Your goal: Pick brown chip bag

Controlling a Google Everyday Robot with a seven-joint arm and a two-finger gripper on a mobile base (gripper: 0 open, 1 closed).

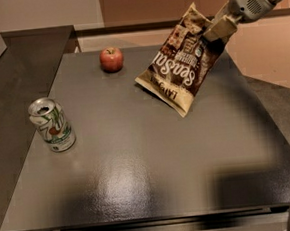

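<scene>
The brown chip bag (181, 64) is dark brown with cream ends and large white script lettering. It hangs tilted above the far right part of the dark table (153, 162), its lower cream end pointing down toward the tabletop. My gripper (217, 30) comes in from the upper right and is shut on the bag's upper right edge, holding it up.
A red apple (111, 59) sits near the table's far edge, left of the bag. A white and green soda can (52, 125) stands at the left side. A dark counter (15, 62) adjoins the table on the left.
</scene>
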